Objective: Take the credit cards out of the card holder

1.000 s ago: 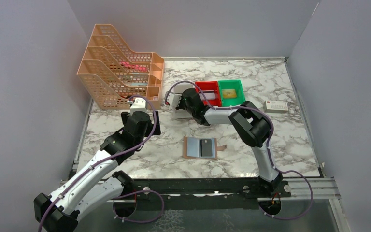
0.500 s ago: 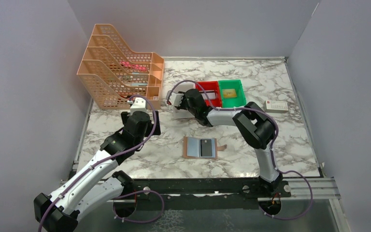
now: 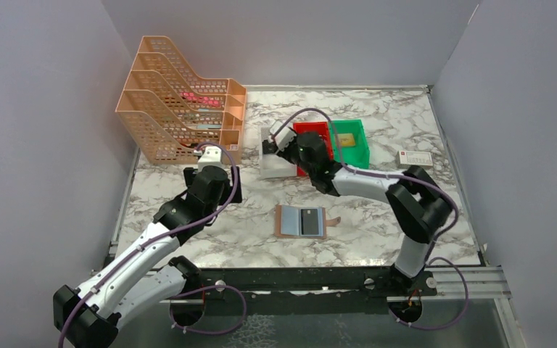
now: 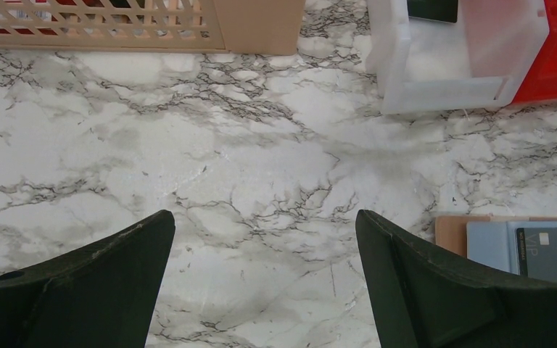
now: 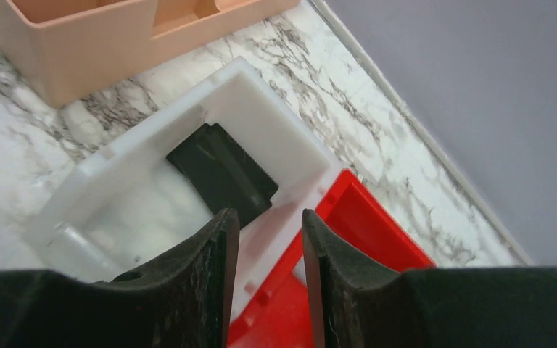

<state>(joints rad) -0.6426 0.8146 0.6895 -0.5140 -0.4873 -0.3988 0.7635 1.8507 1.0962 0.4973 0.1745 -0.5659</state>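
Card holder (image 3: 289, 221) spread on tabletop (image 3: 399, 116), one black card (image 3: 310, 222) in it, not yet out; two more cards lie in white bin (image 5: 261, 90). Right pincer (image 5: 268, 217) parted, empty; left pincer (image 4: 265, 225) wide, empty.

The card holder (image 3: 301, 221) lies open mid-tabletop (image 3: 246, 239), a credit card (image 3: 310, 222) on it; behind it, two more cards lie in the leftmost bin (image 3: 274, 171).
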